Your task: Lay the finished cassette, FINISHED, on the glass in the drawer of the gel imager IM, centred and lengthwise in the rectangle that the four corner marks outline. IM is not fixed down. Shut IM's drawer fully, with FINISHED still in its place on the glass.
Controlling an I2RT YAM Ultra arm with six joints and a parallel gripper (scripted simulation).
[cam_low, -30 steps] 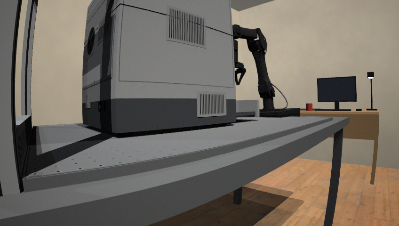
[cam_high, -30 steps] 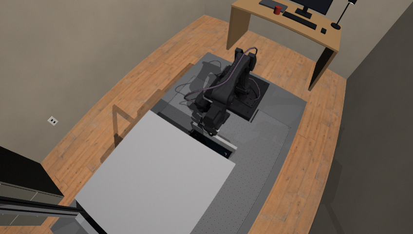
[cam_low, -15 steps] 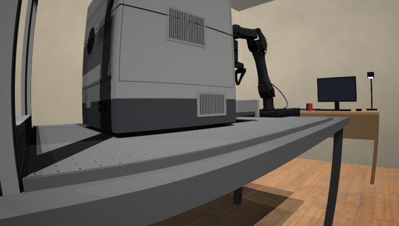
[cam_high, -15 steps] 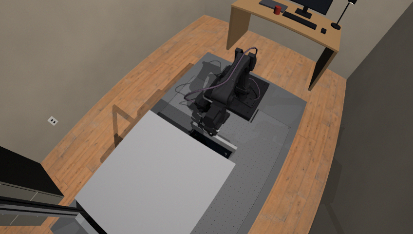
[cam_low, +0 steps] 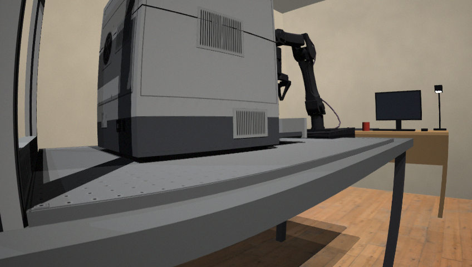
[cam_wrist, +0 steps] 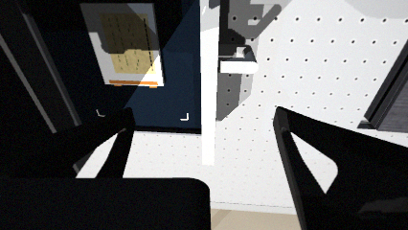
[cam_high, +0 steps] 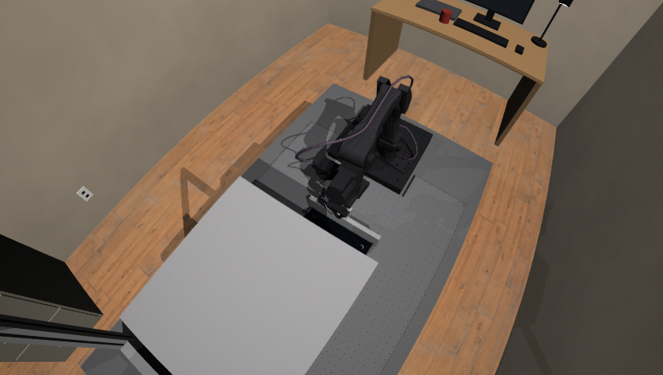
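Observation:
In the wrist view the finished cassette (cam_wrist: 125, 45), a white frame around a yellowish gel with an orange strip along one end, lies flat on the dark glass (cam_wrist: 144, 72) of the open drawer. Two white corner marks (cam_wrist: 184, 116) show on the glass nearer to me than the cassette. The drawer's white front panel (cam_wrist: 209, 91) with its handle (cam_wrist: 238, 64) runs beside the glass. My gripper (cam_wrist: 204, 115) is open and empty, above the drawer's edge and apart from the cassette. The gel imager (cam_high: 241, 287) is a large grey box; the gripper (cam_low: 283, 89) hangs at its front, above the drawer.
The imager (cam_low: 188, 75) stands on a perforated grey bench (cam_high: 409, 260). My arm's base (cam_high: 395, 158) is bolted behind the drawer. A dark object (cam_wrist: 388, 101) lies at the right edge of the wrist view. A wooden desk (cam_high: 460, 37) stands far off.

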